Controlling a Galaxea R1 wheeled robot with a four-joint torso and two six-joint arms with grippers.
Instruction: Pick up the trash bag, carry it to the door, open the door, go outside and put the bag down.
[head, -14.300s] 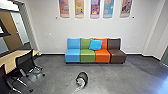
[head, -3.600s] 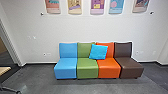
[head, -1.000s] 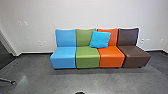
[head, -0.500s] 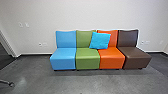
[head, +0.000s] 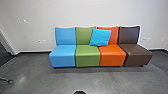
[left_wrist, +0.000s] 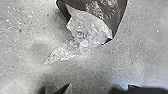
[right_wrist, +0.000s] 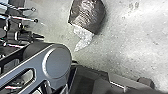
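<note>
The trash bag (left_wrist: 87, 30) is clear, crumpled plastic in the left wrist view, coming out of the mouth of a dark bin (left_wrist: 113, 15) on the grey floor. Its loose end trails across the floor. In the right wrist view the same bag (right_wrist: 83, 40) hangs out of the bin (right_wrist: 92, 12). A dark rounded edge of the bin (head: 80, 92) shows low in the head view. My left gripper (left_wrist: 98, 88) is open in its wrist view, its dark fingers wide apart, with bare floor between them and the bag.
Blue, green, orange and brown seats (head: 87, 56) stand in a row against the white wall, with a bright blue cushion (head: 100, 37) on them. A chair foot (head: 9, 81) is at the head view's left. Part of the robot's own body (right_wrist: 57, 62) appears in the right wrist view.
Over the earlier head views the robot has come closer to the seats and the camera has tilted. The bin, seen whole at first, now shows just an edge.
</note>
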